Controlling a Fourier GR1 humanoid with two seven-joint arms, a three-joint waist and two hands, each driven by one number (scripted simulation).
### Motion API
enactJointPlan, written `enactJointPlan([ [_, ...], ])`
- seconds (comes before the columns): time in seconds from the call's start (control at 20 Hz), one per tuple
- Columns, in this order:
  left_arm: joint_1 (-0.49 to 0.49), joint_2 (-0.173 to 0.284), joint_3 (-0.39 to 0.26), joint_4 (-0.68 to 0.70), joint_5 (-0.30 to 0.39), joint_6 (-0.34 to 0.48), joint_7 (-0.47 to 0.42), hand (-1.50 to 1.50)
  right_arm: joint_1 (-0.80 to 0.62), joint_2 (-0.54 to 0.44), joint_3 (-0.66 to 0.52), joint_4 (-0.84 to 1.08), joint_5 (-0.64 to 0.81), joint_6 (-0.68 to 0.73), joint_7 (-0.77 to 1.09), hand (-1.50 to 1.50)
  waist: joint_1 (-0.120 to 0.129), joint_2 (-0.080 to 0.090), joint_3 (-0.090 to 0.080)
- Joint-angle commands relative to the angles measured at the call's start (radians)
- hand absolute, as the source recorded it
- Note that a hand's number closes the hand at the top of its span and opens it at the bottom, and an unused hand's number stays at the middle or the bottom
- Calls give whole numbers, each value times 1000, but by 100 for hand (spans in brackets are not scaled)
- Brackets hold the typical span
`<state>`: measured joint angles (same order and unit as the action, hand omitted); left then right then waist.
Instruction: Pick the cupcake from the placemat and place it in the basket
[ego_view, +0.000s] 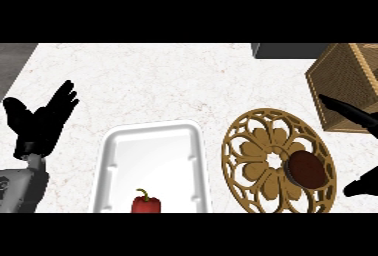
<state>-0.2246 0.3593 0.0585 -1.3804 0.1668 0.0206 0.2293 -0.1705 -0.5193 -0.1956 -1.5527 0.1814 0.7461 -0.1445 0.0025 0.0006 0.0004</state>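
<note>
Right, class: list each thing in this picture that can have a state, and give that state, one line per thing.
Cupcake: on the placemat, upright, not held.
Placemat: flat on the counter.
Basket: beyond the placemat, contents not visible.
Red pepper: upright in the white tray.
Left robot hand: open, resting, fingers up.
Right robot hand: open, beside the cupcake, not touching it.

On the surface there is one white tray (118, 150) with one red bell pepper (145, 204) in it. Right of the tray are one wooden placemat (255, 150), one cupcake (307, 168), one wicker basket (336, 70). Two black hands show.
</note>
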Motion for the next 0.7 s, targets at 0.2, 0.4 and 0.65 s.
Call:
enactJointPlan([
  [0.2, 3, -43, 10, 9, -49, 6, -10, 0, 7, -7, 62, 83, 158, 1, -96, -150, -2, 0, 0],
  [0.4, 5, -64, 26, 41, -69, -14, -48, 0, 3, 41, 95, 114, 237, -48, -128, -150, -3, -1, 0],
  [0.65, 8, -88, 26, 34, -100, -6, -51, 0, 17, 49, 76, 124, 259, -59, -177, -150, -4, -1, 0],
])
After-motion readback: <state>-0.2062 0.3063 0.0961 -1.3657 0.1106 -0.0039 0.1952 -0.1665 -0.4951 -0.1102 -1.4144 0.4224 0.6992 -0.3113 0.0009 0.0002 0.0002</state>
